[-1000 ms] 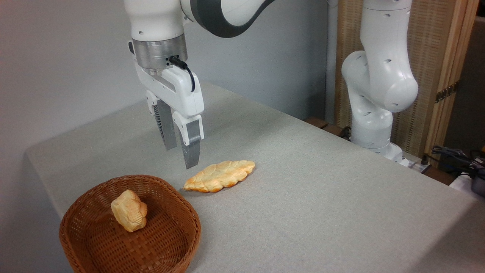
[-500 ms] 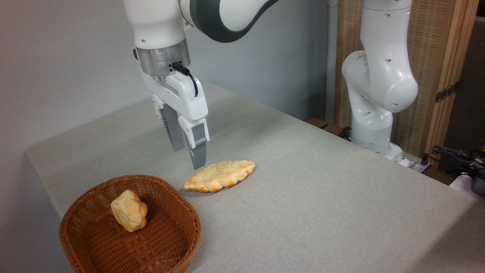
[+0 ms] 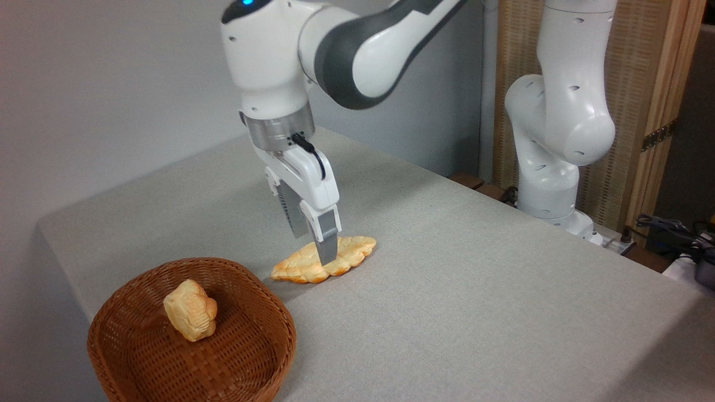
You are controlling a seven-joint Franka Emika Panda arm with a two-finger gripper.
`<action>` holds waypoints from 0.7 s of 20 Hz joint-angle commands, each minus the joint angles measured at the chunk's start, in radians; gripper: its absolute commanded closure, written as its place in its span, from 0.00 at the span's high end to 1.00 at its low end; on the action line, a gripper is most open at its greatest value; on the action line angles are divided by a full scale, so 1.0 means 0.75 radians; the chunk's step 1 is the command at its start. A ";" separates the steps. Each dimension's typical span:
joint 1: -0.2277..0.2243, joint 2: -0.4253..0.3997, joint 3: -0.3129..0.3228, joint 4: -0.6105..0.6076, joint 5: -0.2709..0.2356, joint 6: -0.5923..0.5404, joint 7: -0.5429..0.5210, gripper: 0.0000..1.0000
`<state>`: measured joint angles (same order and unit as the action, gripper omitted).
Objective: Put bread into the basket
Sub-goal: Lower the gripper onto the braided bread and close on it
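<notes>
The bread (image 3: 324, 258) lies flat on the desk (image 3: 475, 312), just off the basket (image 3: 246, 368) at about its 1 o'clock. The gripper (image 3: 314, 245) hangs low over the loaf's middle with its fingers spread, one in front of the bread and one behind it, pinching nothing. Whether the tips already touch the crust or the cloth is hard to judge from this angle.

The main risk is the grip itself. The loaf is long, flat and thin, so the fingers have little edge to catch; if they close too high they may slide over the bumpy top and come up empty. If they press down too far they may drag the bread or wrinkle the cloth.

A lift from the middle could also let the ends tip. The basket already holds a small bread lump (image 3: 190, 310), and the long loaf may catch on the rim or perch there.
</notes>
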<state>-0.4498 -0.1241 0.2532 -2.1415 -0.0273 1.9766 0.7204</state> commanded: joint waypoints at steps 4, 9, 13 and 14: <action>-0.045 -0.043 0.006 -0.141 0.014 0.119 0.038 1.00; -0.065 -0.004 0.006 -0.139 0.014 0.138 0.038 1.00; -0.073 0.006 0.006 -0.139 0.014 0.136 0.038 1.00; -0.071 0.006 0.006 -0.139 0.022 0.136 0.044 0.99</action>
<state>-0.4951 -0.1198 0.2527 -2.2395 -0.0250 2.0603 0.7400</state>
